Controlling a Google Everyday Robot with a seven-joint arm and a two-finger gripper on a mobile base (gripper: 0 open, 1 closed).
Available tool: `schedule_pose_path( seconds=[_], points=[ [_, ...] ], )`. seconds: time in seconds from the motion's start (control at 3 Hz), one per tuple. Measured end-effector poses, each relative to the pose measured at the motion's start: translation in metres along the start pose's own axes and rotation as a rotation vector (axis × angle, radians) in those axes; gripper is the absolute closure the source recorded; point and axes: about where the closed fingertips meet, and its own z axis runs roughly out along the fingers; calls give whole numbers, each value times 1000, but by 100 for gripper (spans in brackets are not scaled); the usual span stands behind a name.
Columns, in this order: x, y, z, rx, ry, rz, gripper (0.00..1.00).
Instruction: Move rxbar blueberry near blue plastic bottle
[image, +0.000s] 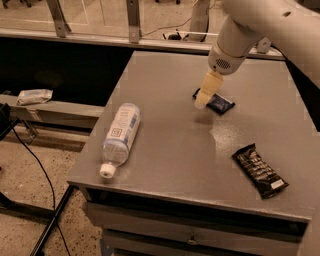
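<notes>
The rxbar blueberry (219, 103), a small flat dark blue bar, lies on the grey table (175, 145) right of centre toward the back. My gripper (206, 92) hangs from the white arm just above the bar's left end and hides part of it. The blue plastic bottle (120, 136), clear with a white cap and a pale label, lies on its side near the table's left edge, cap toward the front. The bar and the bottle are well apart.
A larger black-brown wrapped bar (259, 170) lies at the table's front right. A crumpled wrapper (33, 96) rests on a low ledge left of the table. Cables run across the floor at the lower left. A railing stands behind the table.
</notes>
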Motion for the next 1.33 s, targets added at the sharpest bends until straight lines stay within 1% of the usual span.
schedule_pose_path(
  seconds=[0.33,0.67,1.0,1.33],
  points=[
    [12,-18,21,30,51,91,0],
    [21,-25,33,29,80,145,0],
    [23,-26,37,27,87,155,11],
    [23,-25,39,24,89,154,34]
  ],
)
